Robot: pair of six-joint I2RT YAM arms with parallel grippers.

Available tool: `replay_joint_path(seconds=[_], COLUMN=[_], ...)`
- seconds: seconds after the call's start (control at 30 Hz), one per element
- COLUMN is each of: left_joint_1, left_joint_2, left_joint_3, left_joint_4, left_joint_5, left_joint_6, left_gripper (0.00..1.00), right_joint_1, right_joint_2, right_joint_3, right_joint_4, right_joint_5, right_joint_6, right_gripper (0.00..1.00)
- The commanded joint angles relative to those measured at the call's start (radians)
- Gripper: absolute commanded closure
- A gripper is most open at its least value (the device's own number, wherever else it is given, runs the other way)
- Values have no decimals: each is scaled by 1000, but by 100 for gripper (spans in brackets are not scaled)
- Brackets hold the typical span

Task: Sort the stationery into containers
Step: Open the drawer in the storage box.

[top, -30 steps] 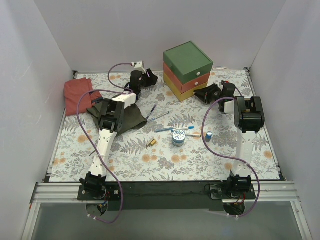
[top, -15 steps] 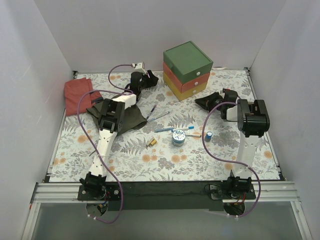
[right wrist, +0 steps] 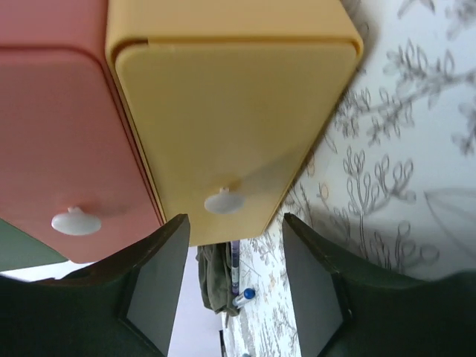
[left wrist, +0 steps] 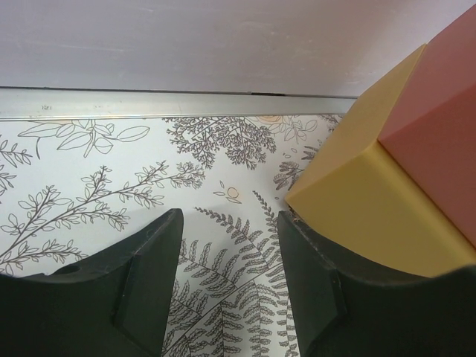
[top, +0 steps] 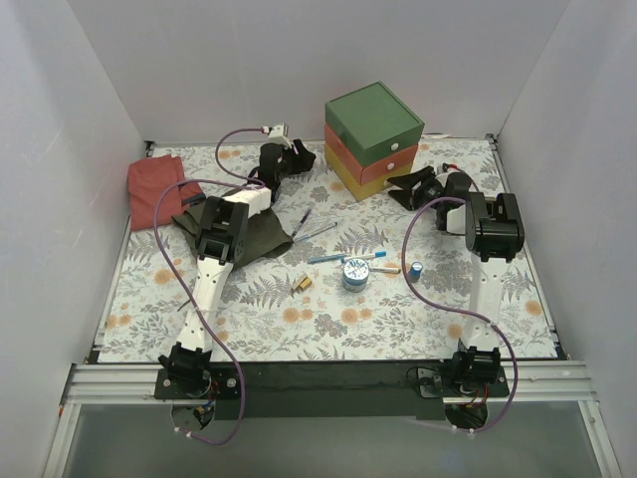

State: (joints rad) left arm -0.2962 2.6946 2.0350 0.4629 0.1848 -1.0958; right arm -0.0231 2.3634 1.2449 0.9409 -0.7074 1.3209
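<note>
1. Locate the stationery. It all lies loose on the table, well apart from the chest (top: 373,139): the round tin (top: 354,273), the small blue cylinder (top: 416,269), the brass piece (top: 302,285), two white pens (top: 346,257) near the tin, and the purple pen (top: 302,221) beside the silver pen (top: 317,233).
2. Check the containers. All three drawers look shut, so nothing appears sorted yet.
3. Read the right gripper (right wrist: 234,222). Its fingers are spread and hold nothing. In the wrist view they sit on either side of the white knob (right wrist: 221,201) of the yellow drawer (right wrist: 223,111), the lowest one. Whether they touch it cannot be told.
4. Read the left gripper (left wrist: 227,223). Its fingers are also spread and empty, low over the table, just beside the chest's far corner.
5. Take the drawer by its knob. The knob is small, smooth and rounded, so expect it to slip unless the pads close squarely behind its cap.
6. Expect the chest to be light. A pull on the knob may drag the whole chest, so brace it with the left gripper.
7. Handle the pens mid-barrel, because they are slim and likely to roll.
8. Grip the tin across its rim. The brass piece is tiny and needs a fine pinch.
</note>
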Motion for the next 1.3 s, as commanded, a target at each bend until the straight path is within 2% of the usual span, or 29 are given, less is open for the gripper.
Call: replay_joint_path(seconds=[0.0, 0.23, 0.53, 0.97, 1.07, 1.23, 1.27], left_joint_1=[2, 0, 0, 0, 0, 0, 0], left_joint_2=[-38, 10, -9, 4, 8, 8, 8], left_joint_3=[45, 116, 65, 76, 80, 76, 77], left_joint_4=[-33, -58, -24, -24, -23, -24, -24], left_joint_5=[18, 27, 21, 19, 19, 19, 21], left_joint_6=[30, 36, 34, 37, 37, 39, 39], left_gripper=[47, 46, 46, 46, 46, 46, 46], right_joint_1=[3, 2, 12, 22, 22, 20, 22], right_joint_2=[43, 72, 73, 92, 92, 86, 83], right_joint_3=[82, 94, 79, 107, 90, 70, 64], right_joint_4=[96, 85, 98, 113, 144, 170, 171], right_joint_5=[-18, -14, -17, -20, -21, -27, -29], right_joint_6=[29, 35, 43, 61, 67, 75, 75], right_gripper=[40, 48, 54, 62, 67, 80, 85])
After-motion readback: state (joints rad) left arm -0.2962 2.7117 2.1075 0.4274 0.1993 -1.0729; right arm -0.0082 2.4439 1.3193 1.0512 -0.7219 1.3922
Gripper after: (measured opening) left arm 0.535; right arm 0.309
